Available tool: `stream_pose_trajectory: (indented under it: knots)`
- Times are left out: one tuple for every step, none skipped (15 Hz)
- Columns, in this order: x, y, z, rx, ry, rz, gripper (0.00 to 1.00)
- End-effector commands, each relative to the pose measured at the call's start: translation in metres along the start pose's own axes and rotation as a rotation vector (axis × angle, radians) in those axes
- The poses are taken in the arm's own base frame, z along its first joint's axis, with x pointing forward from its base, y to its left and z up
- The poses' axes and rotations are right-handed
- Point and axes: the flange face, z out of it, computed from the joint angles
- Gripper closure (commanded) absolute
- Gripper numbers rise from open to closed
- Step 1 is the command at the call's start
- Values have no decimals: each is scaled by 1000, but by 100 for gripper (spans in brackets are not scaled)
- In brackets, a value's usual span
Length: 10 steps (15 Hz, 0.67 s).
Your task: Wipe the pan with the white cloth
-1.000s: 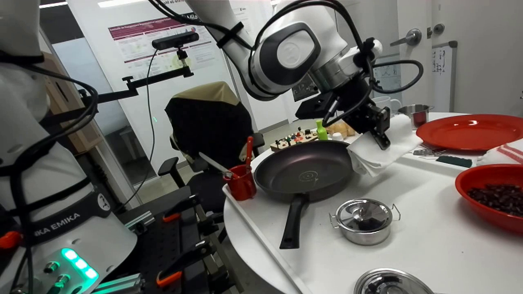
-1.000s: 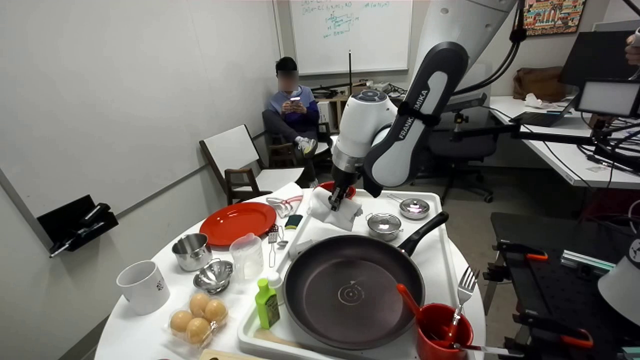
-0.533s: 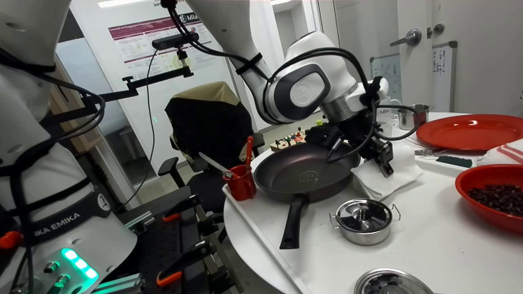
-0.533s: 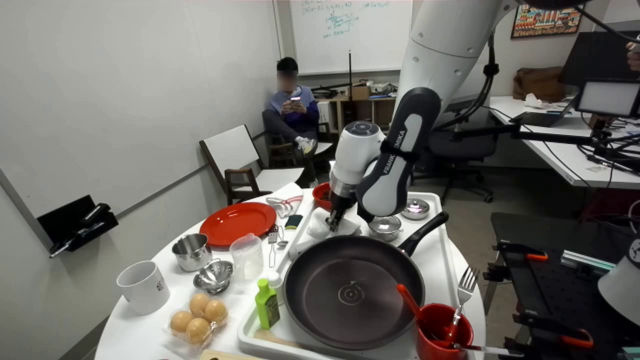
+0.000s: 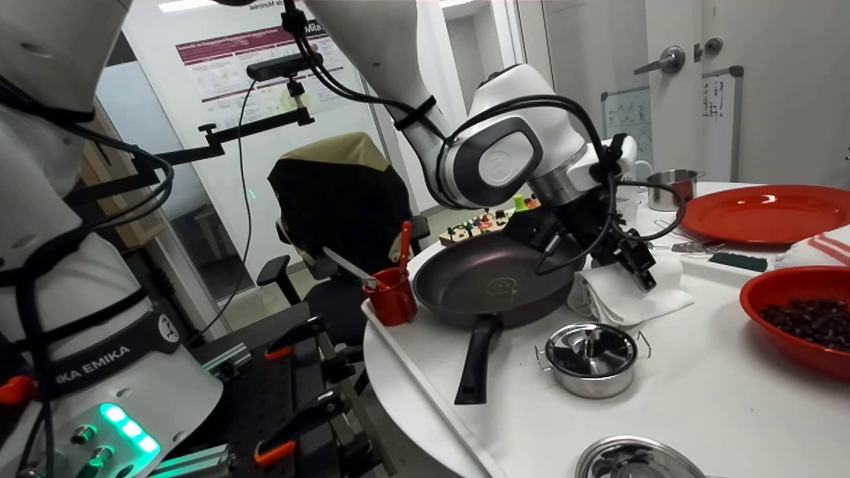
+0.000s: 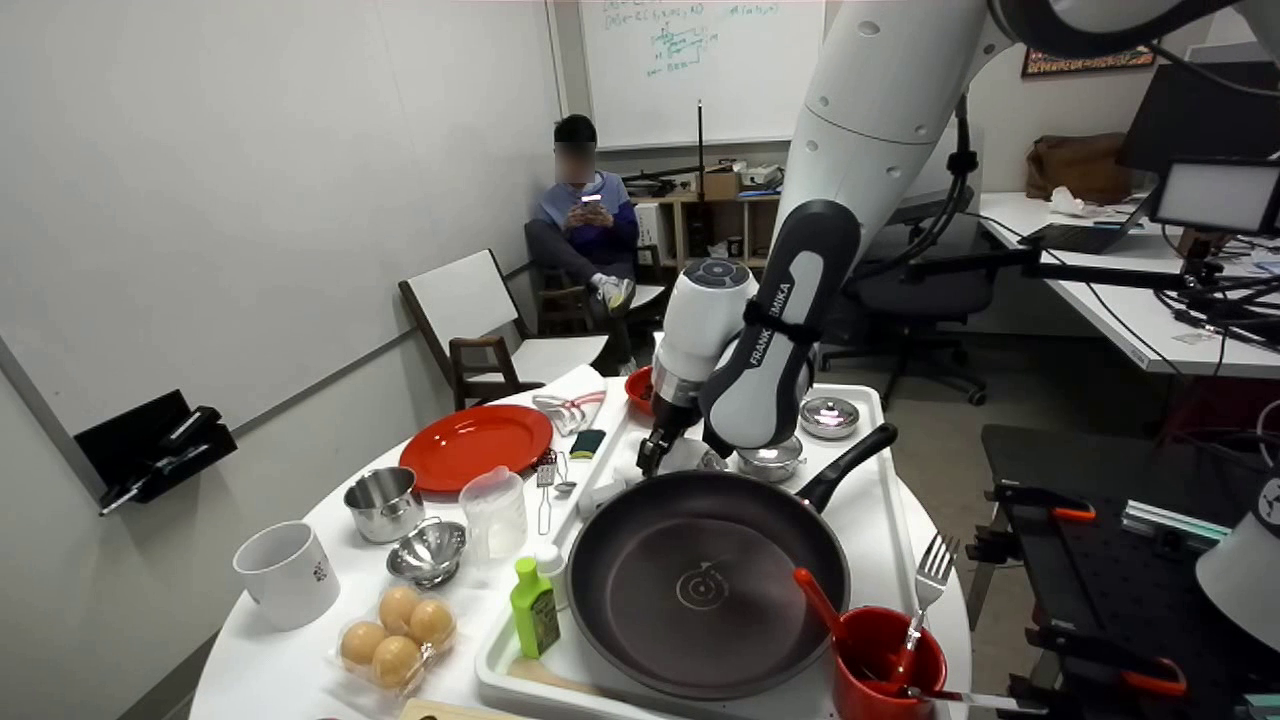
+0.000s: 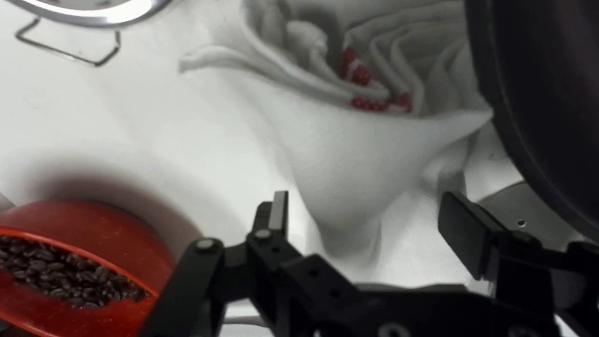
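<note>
In the wrist view my gripper (image 7: 365, 210) stands open, its fingers wide apart. The white cloth (image 7: 346, 154), with small red patches in its folds, lies slack below and between them, not pinched. In an exterior view the cloth (image 5: 621, 302) rests bunched on the white surface, against or very near the pan's side, and the gripper (image 5: 641, 269) is low over it. The dark pan (image 6: 705, 590) sits flat on the tray, its inside bare, its handle (image 6: 850, 465) pointing away from the red cup. In the other exterior view's angle the pan and arm hide most of the cloth.
Close to the cloth is a lidded steel pot (image 5: 593, 362). A red bowl of dark beans (image 5: 803, 318) and a red plate (image 5: 770, 212) lie beyond. A red cup with utensils (image 6: 885, 660) and a green bottle (image 6: 535, 605) flank the pan. The tray rim (image 6: 895, 480) is raised.
My gripper has come down beside the pan with the cloth, then opened and let it go. The cloth, earlier hanging from the fingers, now lies on the surface. The pan has not moved.
</note>
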Motion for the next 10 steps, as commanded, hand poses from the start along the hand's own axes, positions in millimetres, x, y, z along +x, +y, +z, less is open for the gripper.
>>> stream_pose_trajectory:
  knots:
    - [1,-6,-7,7,24,15,0]
    - [-1,-8,-13,8,28,8,0]
    - [-3,-10,-20,13,40,-1,0]
    - [-5,-13,-29,17,62,-11,0]
    - [-7,-16,-36,21,83,-22,0]
    - [-9,-19,-46,22,114,-38,0]
    - [-10,-22,-55,21,143,-50,0]
    - [-12,-25,-66,20,178,-64,0]
    - [-14,-28,-77,20,210,-77,0]
    - [-16,-32,-86,20,238,-91,0]
